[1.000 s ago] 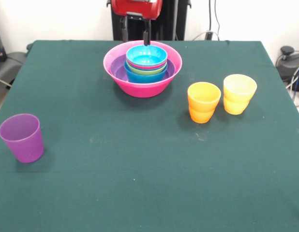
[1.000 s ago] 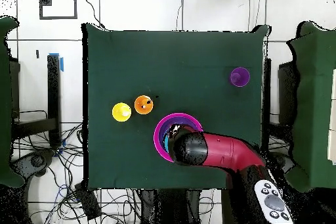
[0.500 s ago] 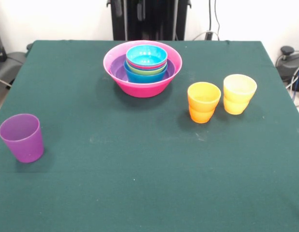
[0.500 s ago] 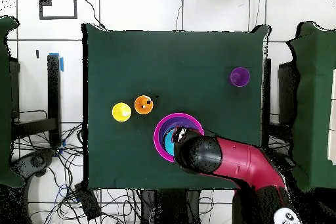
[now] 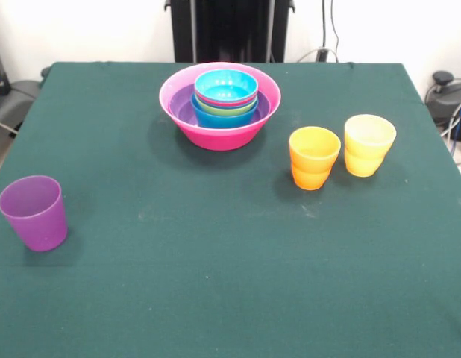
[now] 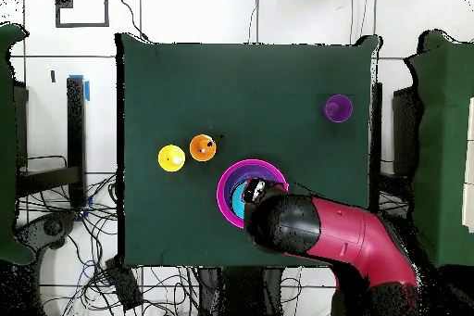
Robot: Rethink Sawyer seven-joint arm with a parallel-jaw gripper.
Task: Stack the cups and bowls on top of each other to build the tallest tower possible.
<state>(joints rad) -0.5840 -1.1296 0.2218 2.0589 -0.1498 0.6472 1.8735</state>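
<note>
The tower is a nest of bowls at the table's far middle: a big hot-pink bowl holds a purple bowl, a blue one, a lime green one, a red-pink rim and a cyan bowl on top. The purple cup stands alone near the front left. The orange cup and yellow cup stand side by side at the right. The gripper does not show in the front view. In the overhead view the red arm covers part of the hot-pink bowl, and its gripper end is high over the bowls.
The robot's black pedestal stands behind the table's far edge. Cables and equipment lie on the floor beside the table. In the overhead view the purple cup is far from the orange cup and yellow cup.
The gripper, which hung just above the cyan bowl, has risen out of the front view. In the overhead view the arm's head has drawn back a little and looks larger. The bowls and cups have not moved.
</note>
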